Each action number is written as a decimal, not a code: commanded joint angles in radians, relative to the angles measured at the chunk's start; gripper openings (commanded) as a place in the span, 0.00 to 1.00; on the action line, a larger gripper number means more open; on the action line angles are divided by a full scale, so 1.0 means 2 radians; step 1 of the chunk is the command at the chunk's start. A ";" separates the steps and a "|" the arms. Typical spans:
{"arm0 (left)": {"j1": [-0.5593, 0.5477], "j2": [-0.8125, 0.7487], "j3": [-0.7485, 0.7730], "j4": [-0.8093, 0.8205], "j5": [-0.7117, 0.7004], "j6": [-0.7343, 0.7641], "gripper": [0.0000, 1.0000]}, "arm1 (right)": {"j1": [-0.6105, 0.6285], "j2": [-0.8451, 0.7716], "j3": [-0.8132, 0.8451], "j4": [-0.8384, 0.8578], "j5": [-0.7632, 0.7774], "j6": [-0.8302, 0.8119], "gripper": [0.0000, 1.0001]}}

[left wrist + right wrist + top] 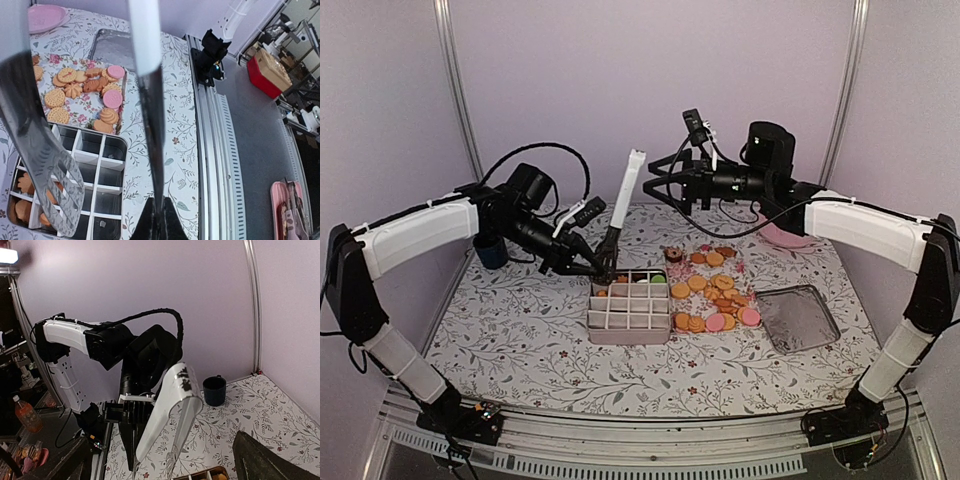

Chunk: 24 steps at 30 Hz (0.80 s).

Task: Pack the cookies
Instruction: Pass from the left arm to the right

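The left gripper [159, 226] was clamped shut on the dark lower stretch of a pair of tongs [626, 195], whose white end slanted up and away from the table. In the left wrist view one slotted metal blade of the tongs hung over the near corner of a divided box [629, 323]. Some orange-tan cookies lay in the compartments there. Most of the cookies [716, 294] lay loose on the flowered table [520, 340] just to the right of the box, orange-tan with a few pink ones. They lay between the box and a metal tray [798, 318]. The right gripper [663, 186] hung high above the far side of the table with its jaws spread wide and nothing between them. A pink plate [786, 237] lay beneath that arm, and a dark cup [490, 251] stood at the far left.
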State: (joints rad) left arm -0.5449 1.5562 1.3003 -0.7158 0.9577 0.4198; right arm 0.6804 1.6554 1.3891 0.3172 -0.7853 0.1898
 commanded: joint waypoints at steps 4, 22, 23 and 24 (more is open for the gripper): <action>-0.024 0.002 0.026 -0.052 -0.027 0.075 0.00 | 0.005 0.032 0.055 -0.107 -0.078 -0.059 0.95; -0.034 0.013 0.031 -0.079 -0.056 0.101 0.00 | 0.026 0.074 0.133 -0.238 -0.083 -0.135 0.67; -0.034 0.014 0.031 -0.079 -0.059 0.101 0.00 | 0.026 0.076 0.138 -0.247 -0.082 -0.142 0.64; -0.034 0.014 0.031 -0.079 -0.061 0.101 0.00 | 0.026 0.077 0.141 -0.253 -0.081 -0.145 0.62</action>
State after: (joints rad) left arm -0.5983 1.5734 1.3399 -0.8616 0.8463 0.5964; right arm 0.7330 1.7874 1.6173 -0.0875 -0.9386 -0.0422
